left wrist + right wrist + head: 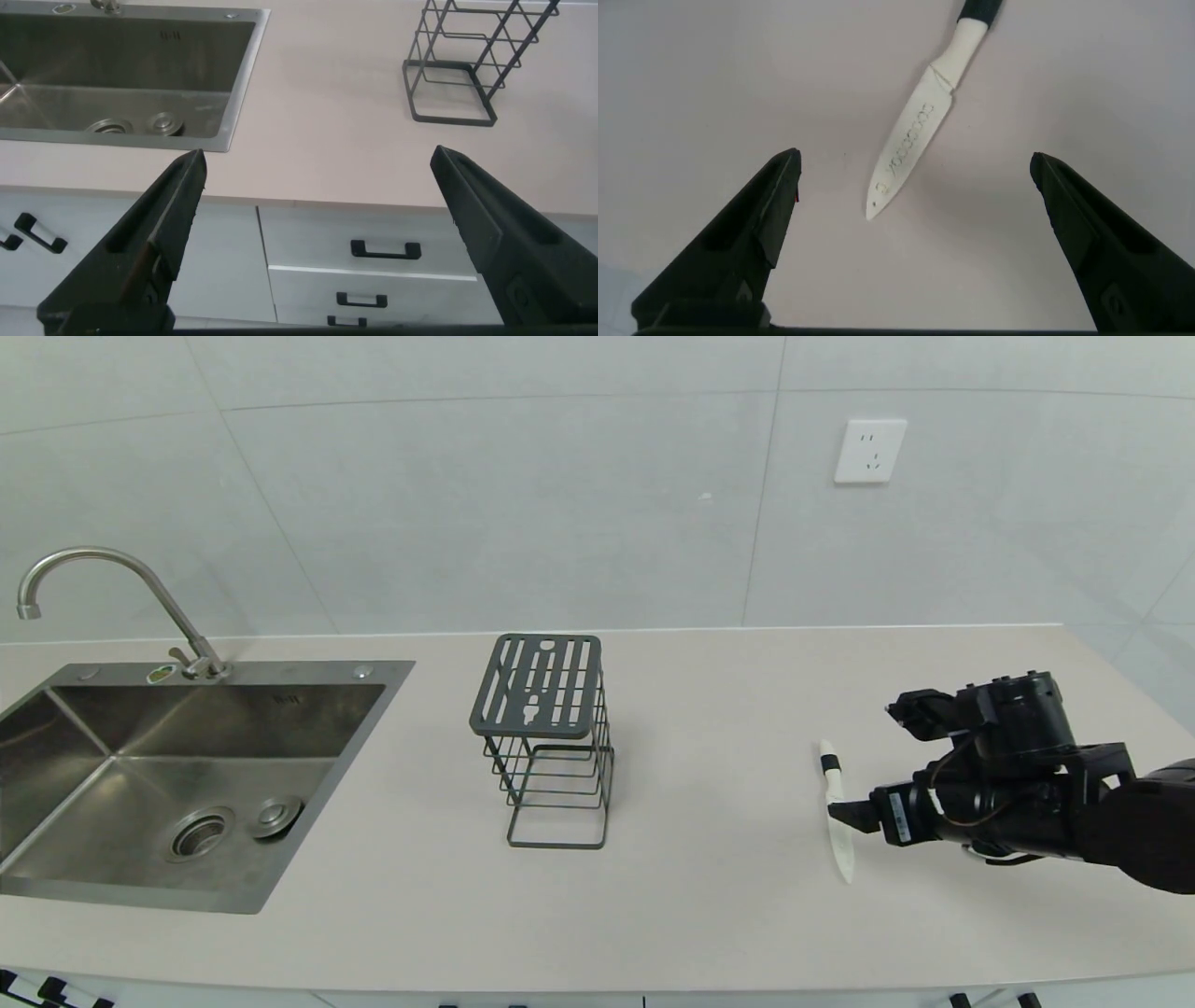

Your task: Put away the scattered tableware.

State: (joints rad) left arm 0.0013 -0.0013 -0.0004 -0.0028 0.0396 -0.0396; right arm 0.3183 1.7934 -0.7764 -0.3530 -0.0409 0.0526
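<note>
A white knife with a black band on its handle lies flat on the pale counter at the right. In the right wrist view its blade points toward the camera, between and beyond the spread fingers. My right gripper is open, low over the counter, right beside the blade. A dark wire cutlery rack with a slotted top stands mid-counter. My left gripper is open, held off the counter's front edge, with the rack's base ahead.
A steel sink with a curved tap is set into the counter at the left. Drawer fronts with black handles sit below the counter edge. A wall socket is at the back right.
</note>
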